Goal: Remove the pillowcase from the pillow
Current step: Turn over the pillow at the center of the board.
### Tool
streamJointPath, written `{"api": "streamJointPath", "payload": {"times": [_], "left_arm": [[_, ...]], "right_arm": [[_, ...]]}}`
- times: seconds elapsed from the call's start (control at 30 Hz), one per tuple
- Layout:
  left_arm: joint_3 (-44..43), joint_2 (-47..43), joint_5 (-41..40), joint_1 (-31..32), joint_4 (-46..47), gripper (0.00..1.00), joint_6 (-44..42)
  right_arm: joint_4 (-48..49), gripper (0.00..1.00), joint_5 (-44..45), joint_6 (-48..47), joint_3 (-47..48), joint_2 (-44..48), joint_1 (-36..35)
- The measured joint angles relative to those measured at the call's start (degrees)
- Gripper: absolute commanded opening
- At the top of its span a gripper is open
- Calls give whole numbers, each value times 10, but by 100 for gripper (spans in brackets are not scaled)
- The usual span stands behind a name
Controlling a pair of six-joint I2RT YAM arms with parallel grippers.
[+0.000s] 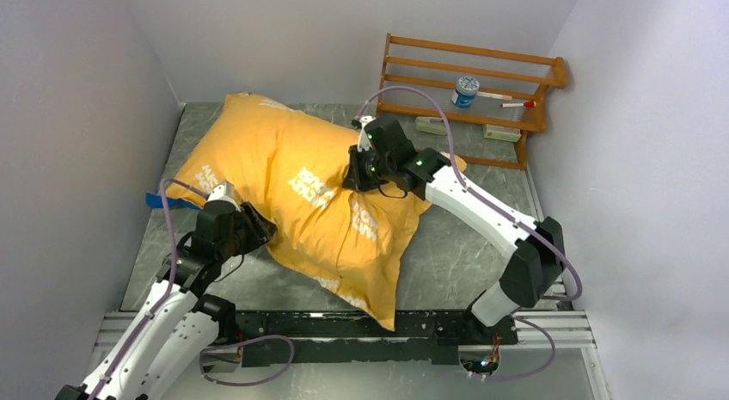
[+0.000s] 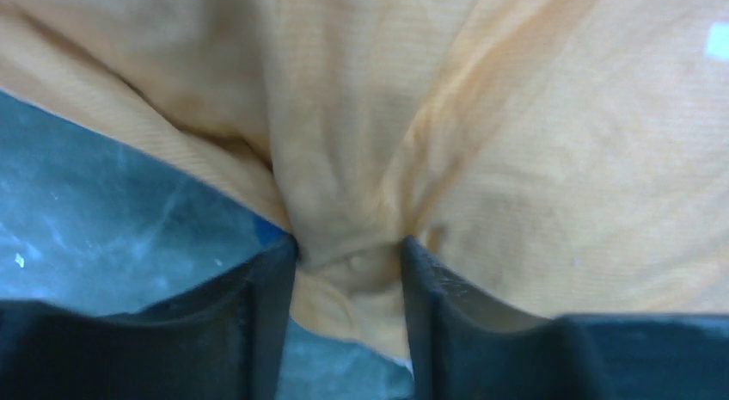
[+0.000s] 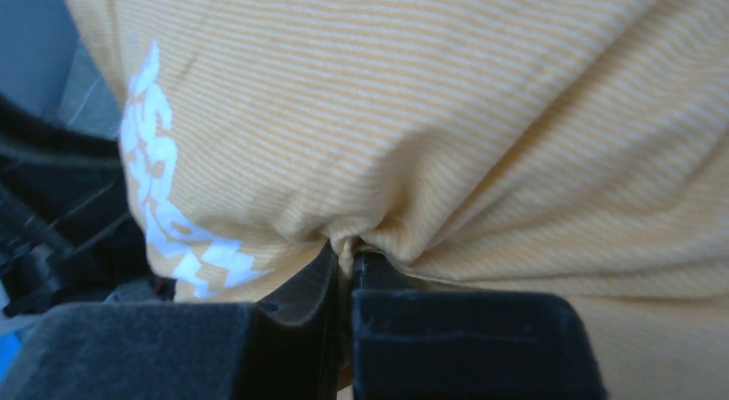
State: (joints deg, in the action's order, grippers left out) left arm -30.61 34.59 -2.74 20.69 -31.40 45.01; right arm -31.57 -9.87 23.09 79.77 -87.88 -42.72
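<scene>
Left claw (image 2: 348, 245) first, nearest the bases: its jaws stand apart at the near-left edge of the big orange-yellow fabric pillowcase with white lettering (image 1: 292, 176); a bunched fold sits between the fingers, doesn't look pinched. A sliver of the blue side peeks out underneath. Further in, the right claw (image 3: 348, 245) is clamped tight on a small pucker of the same fabric, up on top of the bulge. The plump pillow is fully inside, none of it showing; the whole lump lies diagonally on the grey marbled table (image 1: 456, 245). A wooden slatted rack (image 1: 468, 73) sits at the back, not involved.

I'd say this is early days, just sorting out grips; next up the left needs a firm hold near the opening, which I can't spot.
</scene>
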Motion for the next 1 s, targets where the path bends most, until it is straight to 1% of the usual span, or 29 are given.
{"api": "streamJointPath", "payload": {"times": [0.03, 0.07, 0.1, 0.13, 0.17, 0.2, 0.23, 0.3, 0.4, 0.47, 0.6, 0.7, 0.77, 0.87, 1.0], "left_arm": [[-1, -1, 2, 0, -10, 67, 1], [-8, 0, 5, 0, -27, 70, 4], [-19, 1, 8, 0, -45, 72, 4], [-31, 4, 8, 0, -58, 73, 2], [-48, 8, 8, 1, -73, 74, -1], [-67, 10, 7, 1, -88, 74, -7], [-87, 10, 5, 1, -101, 74, -13], [-134, 11, 1, 1, -121, 73, -31], [-191, 19, 2, 1, -130, 71, -63], [-217, 35, 11, 1, -130, 71, -89], [-236, 82, 54, 2, -124, 72, -129], [-256, 127, 80, 18, -118, 72, -149], [-278, 158, 79, 50, -114, 72, -158], [-341, 223, 32, 168, -109, 69, -167], [-421, 315, -46, 328, -96, 65, -172]], "right_arm": [[0, 1, 7, -5, 11, -12, 2], [-2, 7, 16, -10, 19, -20, 5], [-8, 19, 28, -14, 24, -25, 9], [-14, 35, 37, -17, 26, -27, 12], [-24, 48, 45, -21, 26, -27, 17], [-34, 57, 53, -25, 26, -24, 21], [-41, 63, 60, -29, 26, -18, 26], [-45, 70, 72, -30, 16, 6, 31], [-40, 83, 96, -22, -25, 83, 31], [-24, 87, 130, -3, -81, 171, 28], [-2, 88, 216, 53, -185, 323, 29], [0, 89, 278, 105, -247, 388, 29], [-3, 90, 308, 136, -275, 402, 29], [-21, 91, 344, 180, -302, 399, 30], [-31, 92, 367, 216, -305, 384, 30]]}}
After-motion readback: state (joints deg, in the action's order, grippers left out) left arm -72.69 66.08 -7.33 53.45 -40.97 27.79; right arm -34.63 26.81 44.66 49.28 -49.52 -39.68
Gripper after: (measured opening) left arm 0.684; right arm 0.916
